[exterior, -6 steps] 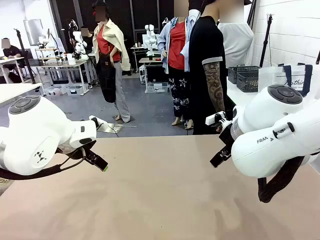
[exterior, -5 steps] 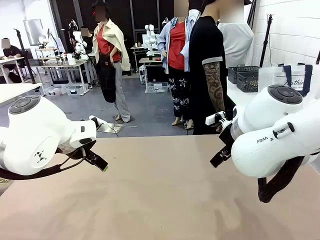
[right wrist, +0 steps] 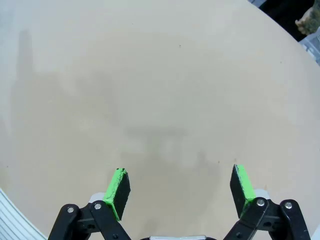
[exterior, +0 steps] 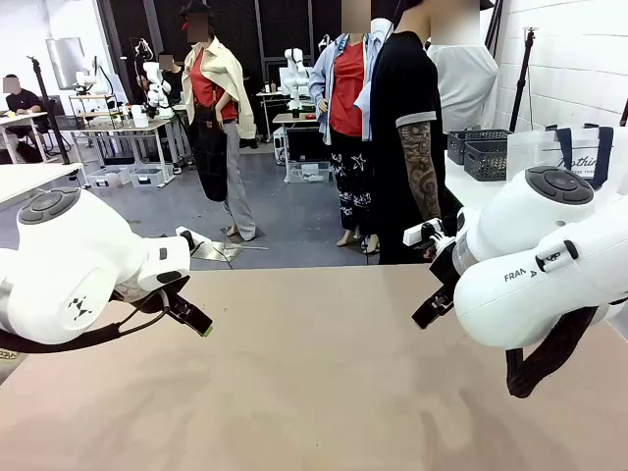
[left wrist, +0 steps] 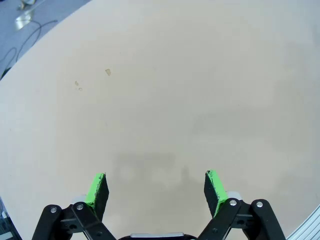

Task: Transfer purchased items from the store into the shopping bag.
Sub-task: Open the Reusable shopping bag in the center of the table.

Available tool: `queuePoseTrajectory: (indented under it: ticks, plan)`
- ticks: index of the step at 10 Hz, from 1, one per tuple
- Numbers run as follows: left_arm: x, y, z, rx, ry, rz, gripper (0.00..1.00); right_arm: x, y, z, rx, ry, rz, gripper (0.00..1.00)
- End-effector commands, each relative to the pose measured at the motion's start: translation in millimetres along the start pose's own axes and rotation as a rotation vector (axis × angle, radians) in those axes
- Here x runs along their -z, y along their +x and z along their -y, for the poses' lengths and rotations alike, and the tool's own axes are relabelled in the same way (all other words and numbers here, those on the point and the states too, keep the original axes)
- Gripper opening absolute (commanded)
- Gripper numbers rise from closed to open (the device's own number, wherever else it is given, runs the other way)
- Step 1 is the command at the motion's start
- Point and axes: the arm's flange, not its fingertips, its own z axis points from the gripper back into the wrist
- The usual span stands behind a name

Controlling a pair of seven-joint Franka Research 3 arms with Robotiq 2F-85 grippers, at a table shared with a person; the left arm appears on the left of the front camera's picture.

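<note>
two white robot arms hover low over a beige table [exterior: 314, 392], jaws apart, with the shopping things far off to the right.

the left gripper [left wrist: 155, 180] and right gripper [right wrist: 179, 172] each hold their green pads wide apart, gripping nothing. this looks like a ready pose, since the task's things sit out of reach. the wrist views look straight down between the fingers at plain tabletop and soft gripper shadows. the front view adds the wider scene: a person in a black top [exterior: 402, 147] stands at the far edge. behind the right arm, on a separate white surface, a dark grey slotted plastic basket [exterior: 488, 159] stands just beside a translucent whitish plastic bag with navy strap handles [exterior: 579, 157].
</note>
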Motion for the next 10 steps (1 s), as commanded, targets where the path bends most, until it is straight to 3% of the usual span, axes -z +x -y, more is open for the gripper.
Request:
queuePoseTrajectory:
  ticks: [1,4,5,6,7,10]
  plan:
    - [0,-1,-2,-0.005,0.000,0.000,1.00,0,0,0,0.000,0.000,0.000,1.00]
    - [0,0,0,0.000,0.000,0.000,1.00,0,0,0,0.000,0.000,0.000,1.00]
    - [-20,0,8,0.032,0.059,0.077,1.00,-27,-16,-6,-0.007,-0.098,0.058,1.00]
    - [-55,-6,10,0.018,0.132,0.178,1.00,-70,-32,-6,0.052,-0.211,0.166,1.00]
    - [-83,-14,3,-0.011,0.196,0.215,1.00,-105,-45,10,0.132,-0.289,0.235,1.00]
    - [-138,-66,-32,-0.160,0.269,0.222,1.00,-185,-108,82,0.452,-0.389,0.342,1.00]
